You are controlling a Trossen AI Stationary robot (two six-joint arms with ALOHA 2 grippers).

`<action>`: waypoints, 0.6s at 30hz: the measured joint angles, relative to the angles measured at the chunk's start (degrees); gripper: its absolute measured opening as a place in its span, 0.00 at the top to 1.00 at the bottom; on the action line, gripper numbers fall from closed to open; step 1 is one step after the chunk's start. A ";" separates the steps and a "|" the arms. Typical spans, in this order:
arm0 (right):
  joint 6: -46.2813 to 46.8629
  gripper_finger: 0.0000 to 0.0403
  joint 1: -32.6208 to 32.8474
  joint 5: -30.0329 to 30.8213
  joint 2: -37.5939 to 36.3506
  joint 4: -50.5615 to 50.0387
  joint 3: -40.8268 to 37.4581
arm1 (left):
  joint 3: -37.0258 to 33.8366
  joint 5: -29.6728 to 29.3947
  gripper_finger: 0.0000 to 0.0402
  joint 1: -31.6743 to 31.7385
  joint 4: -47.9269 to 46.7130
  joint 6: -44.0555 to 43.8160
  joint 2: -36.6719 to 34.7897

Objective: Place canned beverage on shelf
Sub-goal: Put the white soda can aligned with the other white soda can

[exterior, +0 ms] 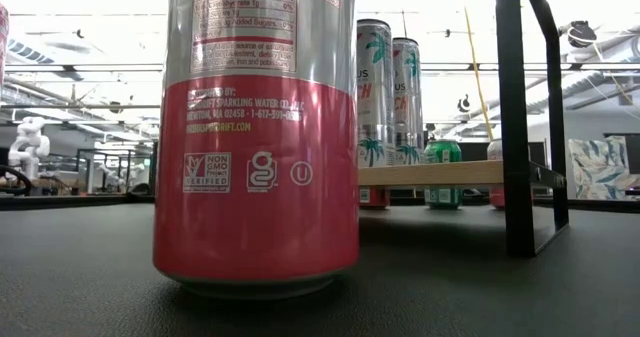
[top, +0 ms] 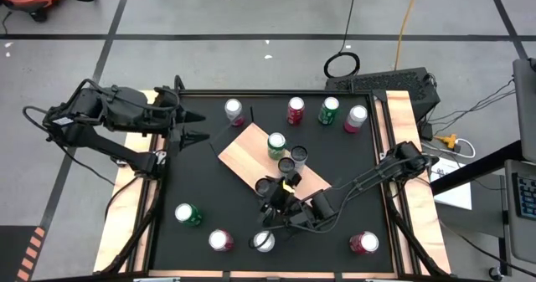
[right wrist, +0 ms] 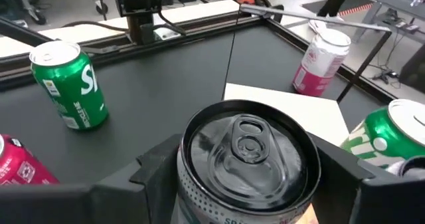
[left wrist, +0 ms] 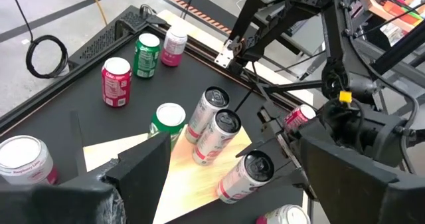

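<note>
Right gripper (top: 270, 187) is grasping a slim black-topped can (right wrist: 247, 159) over the near end of the shelf (top: 243, 152). Left gripper (top: 197, 127) is waiting with jaws released near the table's left rail.

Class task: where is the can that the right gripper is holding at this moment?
In the high view, the slim black-topped can sits between the right gripper's fingers over the shelf's near end, beside two matching cans.

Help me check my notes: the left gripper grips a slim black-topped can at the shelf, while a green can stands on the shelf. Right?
Not quite. The right gripper grips the slim can, as the right wrist view shows. The left gripper waits open at the table's left edge. The green can does stand on the shelf.
</note>
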 joint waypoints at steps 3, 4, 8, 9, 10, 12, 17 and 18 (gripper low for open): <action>-1.36 0.41 -0.29 0.03 -0.10 1.47 -0.82 | 0.00 0.02 0.17 0.00 -0.02 -0.62 0.21; -1.64 0.41 -0.35 0.02 -0.10 1.35 -0.87 | 0.00 0.04 0.17 0.00 -0.03 -1.12 0.27; -3.17 0.41 -0.74 0.03 -0.10 1.50 -0.90 | 0.00 0.07 0.17 0.00 -0.04 -1.44 0.66; -3.31 0.41 -0.78 0.05 -0.10 1.42 -0.90 | 0.00 0.07 0.17 0.00 -0.04 -1.46 0.74; -3.39 0.41 -0.81 0.03 -0.10 1.23 -0.90 | -0.01 0.07 0.17 0.00 -0.04 -1.45 0.80; -3.41 0.41 -0.83 -0.01 -0.10 1.08 -0.90 | -0.04 0.07 0.17 0.00 -0.04 -1.46 1.16; -2.94 0.41 -0.96 -0.04 -0.10 -0.23 -0.88 | -0.04 0.07 0.17 0.00 -0.04 -1.44 1.82; -2.93 0.41 -0.96 -0.14 -0.10 -0.38 -0.88 | -0.04 0.07 0.17 0.00 -0.06 -1.42 1.91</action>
